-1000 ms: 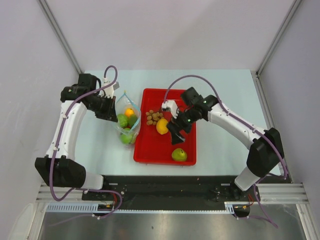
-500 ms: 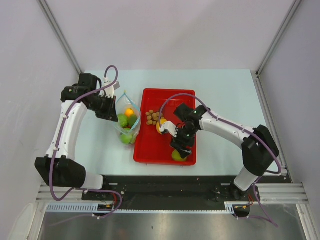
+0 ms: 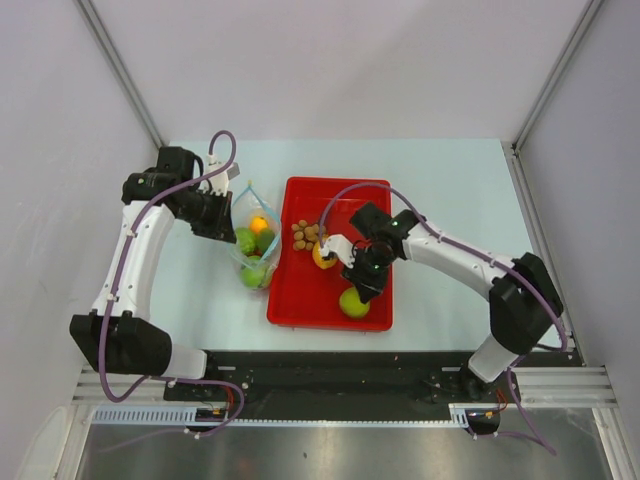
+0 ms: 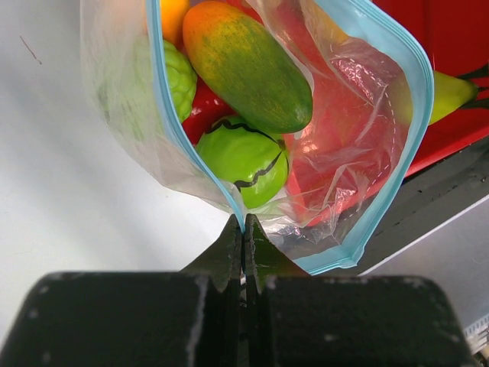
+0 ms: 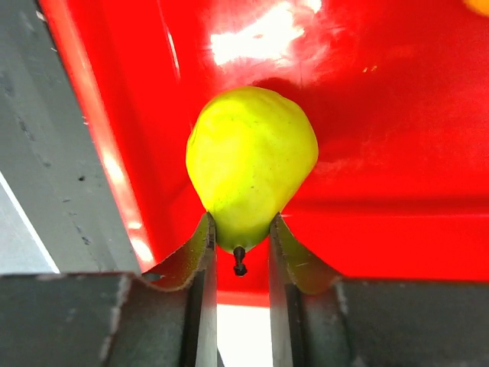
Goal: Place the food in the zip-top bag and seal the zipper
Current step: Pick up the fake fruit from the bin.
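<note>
Right pincer (image 5: 238, 235) grasping yellow-green pear-shaped toy fruit (image 5: 250, 164) by its narrow tip.
Risk: tapered tip may squirt free on lifting. Left pincer (image 4: 243, 232) clamps light-blue zipper strip (image 4: 164, 115) of clear plastic bag (image 4: 344, 153).

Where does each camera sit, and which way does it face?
Top external: fixed above and behind, looking down on the table; left arm and right arm show whole.
Left wrist: on the left arm, looking along the left end effector, shut on the zip-top bag.
Right wrist: on the right arm, looking along the right end effector, pinching a yellow-green fruit.
Shared: both wrist views show the red tray.
</note>
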Motion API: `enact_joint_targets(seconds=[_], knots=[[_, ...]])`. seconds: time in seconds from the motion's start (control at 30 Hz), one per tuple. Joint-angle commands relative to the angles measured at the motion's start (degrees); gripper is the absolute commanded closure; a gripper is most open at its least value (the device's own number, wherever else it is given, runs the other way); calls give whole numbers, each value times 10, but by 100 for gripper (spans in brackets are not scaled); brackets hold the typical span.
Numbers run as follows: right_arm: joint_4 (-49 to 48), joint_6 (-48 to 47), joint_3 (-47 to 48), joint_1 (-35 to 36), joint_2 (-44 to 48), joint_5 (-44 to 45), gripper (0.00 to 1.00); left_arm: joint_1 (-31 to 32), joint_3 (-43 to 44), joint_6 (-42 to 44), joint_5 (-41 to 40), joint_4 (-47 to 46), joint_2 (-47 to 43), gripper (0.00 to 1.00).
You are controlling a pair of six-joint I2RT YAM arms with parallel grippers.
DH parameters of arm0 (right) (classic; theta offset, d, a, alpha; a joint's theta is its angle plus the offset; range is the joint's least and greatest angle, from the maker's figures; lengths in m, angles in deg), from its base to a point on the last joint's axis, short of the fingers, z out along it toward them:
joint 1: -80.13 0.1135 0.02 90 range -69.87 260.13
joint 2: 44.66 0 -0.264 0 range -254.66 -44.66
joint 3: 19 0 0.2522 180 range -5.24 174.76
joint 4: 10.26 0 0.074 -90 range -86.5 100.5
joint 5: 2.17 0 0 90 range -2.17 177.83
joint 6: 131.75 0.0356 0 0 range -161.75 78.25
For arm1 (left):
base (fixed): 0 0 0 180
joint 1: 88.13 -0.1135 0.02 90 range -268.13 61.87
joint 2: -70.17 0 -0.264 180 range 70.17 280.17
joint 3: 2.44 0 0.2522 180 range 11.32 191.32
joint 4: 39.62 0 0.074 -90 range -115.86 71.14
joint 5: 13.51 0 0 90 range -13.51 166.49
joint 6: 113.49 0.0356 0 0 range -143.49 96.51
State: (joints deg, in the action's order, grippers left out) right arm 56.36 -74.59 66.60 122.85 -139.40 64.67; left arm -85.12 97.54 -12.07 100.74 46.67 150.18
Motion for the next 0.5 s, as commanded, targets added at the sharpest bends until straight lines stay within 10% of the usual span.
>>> enact_joint_targets(seconds=[0.0, 0.23, 0.47], knots=[[-17, 7, 20, -7, 92, -20, 90, 4, 4, -8, 7, -9, -1, 100], [-240, 139, 69, 2, 205, -60, 96, 5, 9, -20, 19, -13, 4, 100], [-344, 165, 188, 68, 96, -26, 98, 6, 13, -34, 31, -12, 6, 100]])
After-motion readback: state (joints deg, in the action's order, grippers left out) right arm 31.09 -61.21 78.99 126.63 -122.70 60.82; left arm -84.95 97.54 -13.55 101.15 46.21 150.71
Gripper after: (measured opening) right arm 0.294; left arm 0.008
